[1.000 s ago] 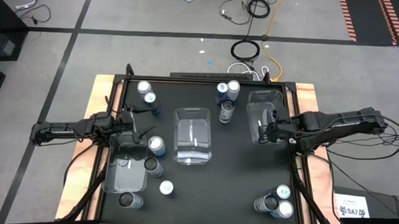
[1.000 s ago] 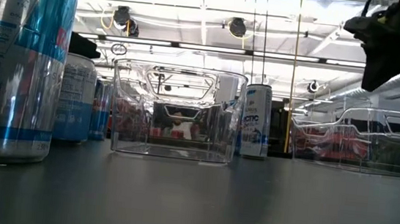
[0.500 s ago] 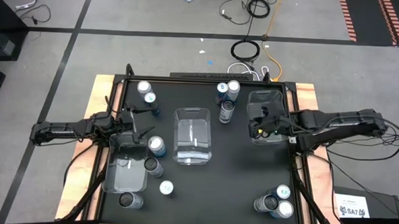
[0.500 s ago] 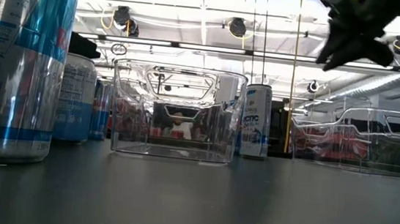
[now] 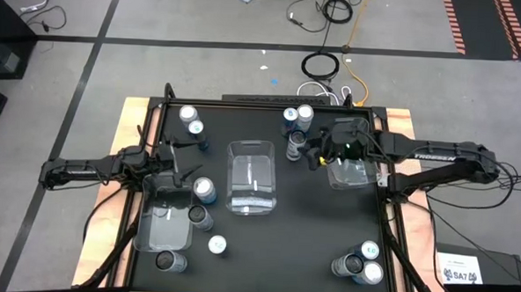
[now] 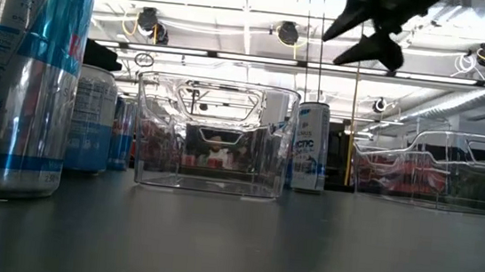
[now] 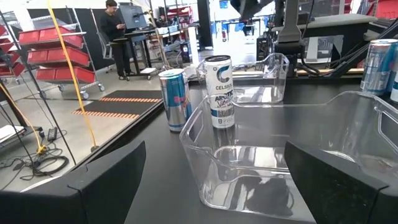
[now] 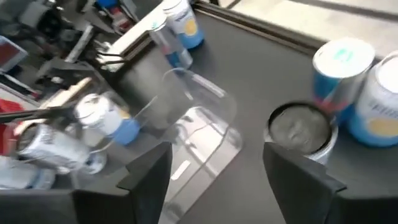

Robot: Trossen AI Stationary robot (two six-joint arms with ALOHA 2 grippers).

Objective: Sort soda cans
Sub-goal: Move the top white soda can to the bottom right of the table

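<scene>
The right hand [image 5: 317, 152], fingers spread and empty, hovers upper centre beside the dark grey-topped cylindrical metal can [image 5: 296, 145], positioned for grasping.

Cans [image 7: 218, 92] are glossy metal; bins [image 6: 214, 135] clear, shiny plastic; the table [image 5: 310, 227] matt black, edged in bare wood.

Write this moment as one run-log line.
right gripper: open, above the dark-topped can | left gripper: open, waiting by left bin | bins: no cans
</scene>
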